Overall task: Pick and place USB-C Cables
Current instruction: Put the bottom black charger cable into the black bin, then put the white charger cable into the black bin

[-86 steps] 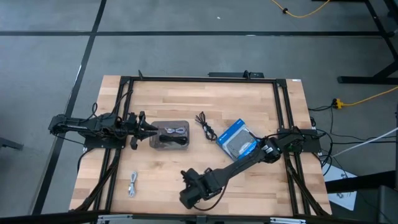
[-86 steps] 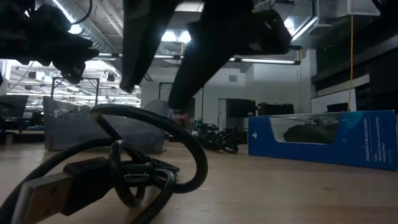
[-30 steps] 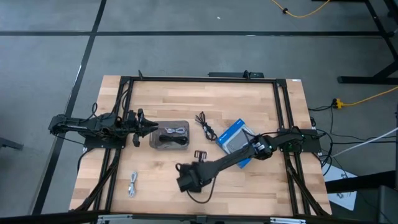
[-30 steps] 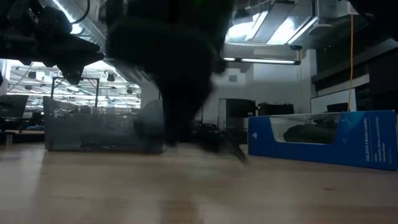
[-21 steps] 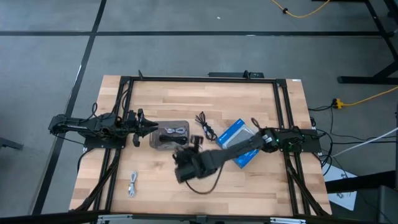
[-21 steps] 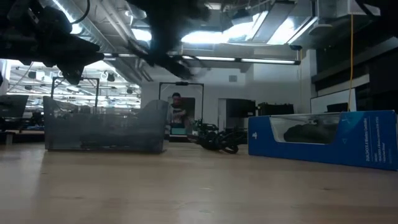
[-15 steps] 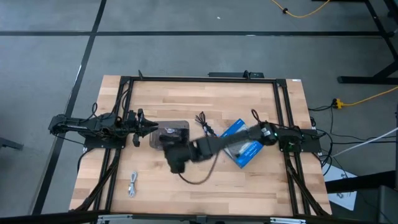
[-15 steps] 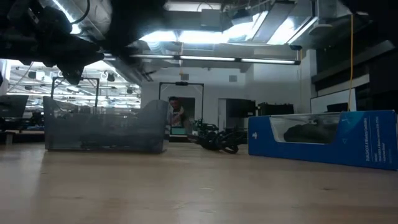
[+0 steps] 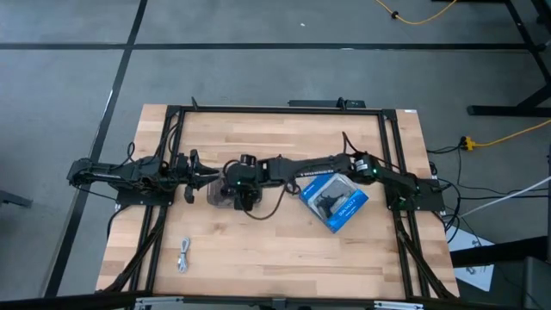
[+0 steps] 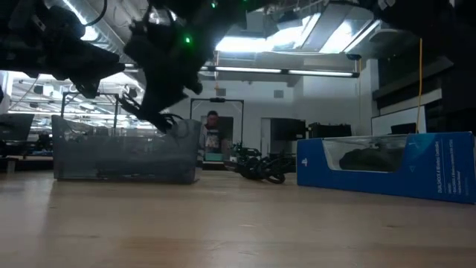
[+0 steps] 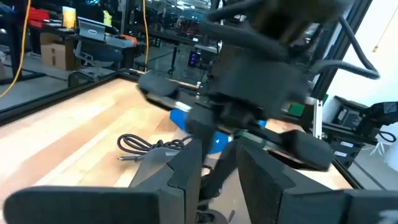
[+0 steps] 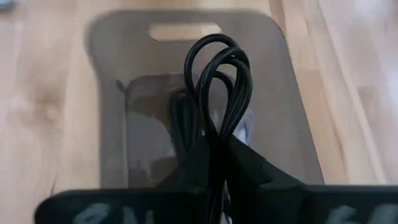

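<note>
The placing step is in hand: the right end effector [image 9: 244, 191] hangs over the grey tray [image 12: 112, 124], clamped on a black USB-C cable [image 12: 217, 81] looped directly below it. Next it should lower and release. 1.3 s ago it grasped at the counter's [image 9: 284, 250] near edge. The left end effector [image 9: 209, 179], narrowly parted, waits beside the tray.

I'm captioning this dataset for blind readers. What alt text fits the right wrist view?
The right gripper holds a looped black cable directly above a grey translucent tray on the wooden table. The tray's handle slot shows at its far end.
</note>
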